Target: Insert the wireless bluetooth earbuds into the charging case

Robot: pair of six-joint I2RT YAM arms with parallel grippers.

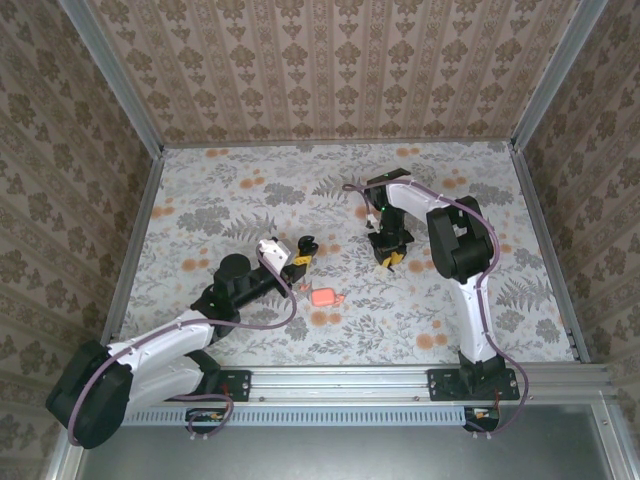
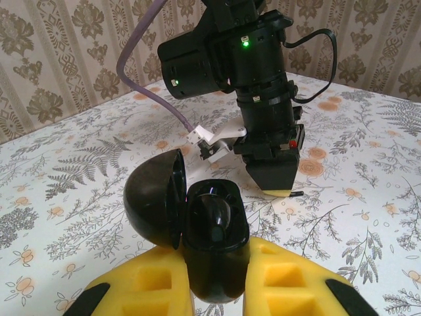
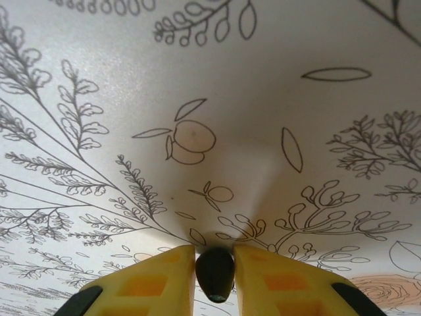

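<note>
Earbud (image 3: 214,275), stem hidden, is pinched in the right claw (image 3: 214,255) against the tabletop (image 3: 197,99); left claw (image 2: 214,266) grips an open black case (image 2: 158,204); a coral-pink item lies mid-tabletop nearby.

Left arm (image 1: 165,345) lies low, stretched forward, wrist roughly level. Left gripper (image 1: 303,255) points forward, its yellow fingers (image 2: 154,286) closed around a round black hinged piece (image 2: 197,217) that stands up between them, lid open to the claw's left. Right arm (image 1: 462,250) is upright, elbow high, forearm folded back down. Right gripper (image 1: 389,260) points straight down, its yellow fingers (image 3: 148,286) nearly together, pinching a small black earbud (image 3: 215,273) between the tips. The right gripper sits ahead of the left claw, apart from it and not touching.
</note>
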